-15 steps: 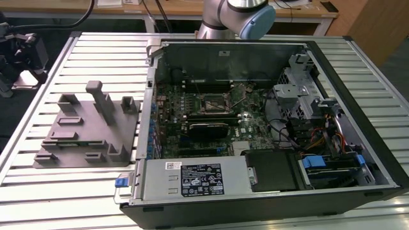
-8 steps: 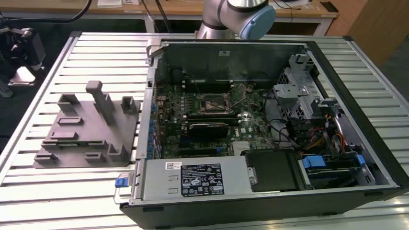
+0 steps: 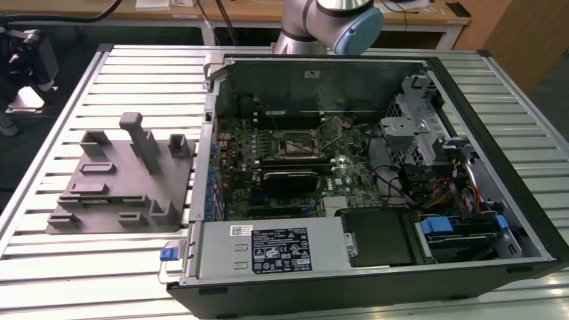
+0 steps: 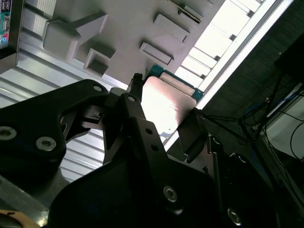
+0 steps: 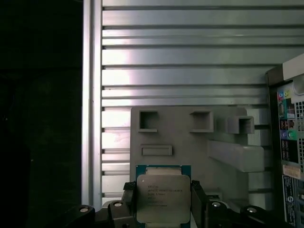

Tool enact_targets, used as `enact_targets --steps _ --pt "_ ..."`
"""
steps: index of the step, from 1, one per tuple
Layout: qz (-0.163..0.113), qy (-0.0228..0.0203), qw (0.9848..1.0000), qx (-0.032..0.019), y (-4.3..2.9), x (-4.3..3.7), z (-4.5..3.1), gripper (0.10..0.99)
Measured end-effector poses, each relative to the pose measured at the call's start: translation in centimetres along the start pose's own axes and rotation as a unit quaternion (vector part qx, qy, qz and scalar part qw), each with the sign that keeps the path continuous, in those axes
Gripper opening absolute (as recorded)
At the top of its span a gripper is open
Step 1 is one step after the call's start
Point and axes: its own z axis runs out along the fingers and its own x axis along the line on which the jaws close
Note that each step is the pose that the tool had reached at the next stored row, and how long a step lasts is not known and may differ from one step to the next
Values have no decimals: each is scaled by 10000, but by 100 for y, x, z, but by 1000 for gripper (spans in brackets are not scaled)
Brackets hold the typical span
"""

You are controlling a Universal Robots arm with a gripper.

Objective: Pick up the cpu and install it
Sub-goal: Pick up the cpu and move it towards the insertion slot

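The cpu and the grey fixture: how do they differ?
The cpu is small; the grey fixture is far larger. The cpu is flat with a shiny silver top; the grey fixture is matt with raised blocks. The cpu sits in the gripper; the grey fixture lies on the table. Both are roughly rectangular.

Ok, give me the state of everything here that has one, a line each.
gripper: shut on the cpu.
cpu: held in the gripper, with its metal top facing the camera in the first wrist view.
grey fixture: lying flat on the slatted table; one long slot holds a memory stick, the other pockets in view are empty.
computer case: on its side, side panel off.
motherboard socket: too small to tell whether it is open.
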Motion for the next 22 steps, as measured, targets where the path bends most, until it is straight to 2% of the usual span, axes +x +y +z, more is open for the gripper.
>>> enact_targets --steps 8,15,22 --pt "0 0 10000 0 8 -1 -103 541" --pt "0 1 10000 1 9 -6 -109 541" --pt "0 0 10000 0 11 -74 -107 541"
